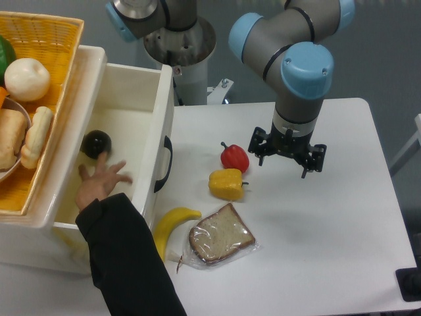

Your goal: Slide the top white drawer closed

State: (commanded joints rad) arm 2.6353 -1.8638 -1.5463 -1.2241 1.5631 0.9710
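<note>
The top white drawer (pixel 162 112) stands pulled far out of the chest at the left, its black curved handle (pixel 164 164) facing the table. A black ball (pixel 97 143) lies inside it, and a person's hand (pixel 100 183) in a black sleeve reaches into the drawer beside the ball. My gripper (pixel 287 157) hangs over the table to the right of the drawer, well apart from it, open and with nothing between its fingers.
A red pepper (pixel 234 157), a yellow pepper (pixel 226 184), a banana (pixel 170 224) and a bagged bread slice (pixel 220 234) lie between the drawer and my gripper. A yellow basket (pixel 46 39) of food sits on the chest. The arm's base (pixel 177 49) stands behind.
</note>
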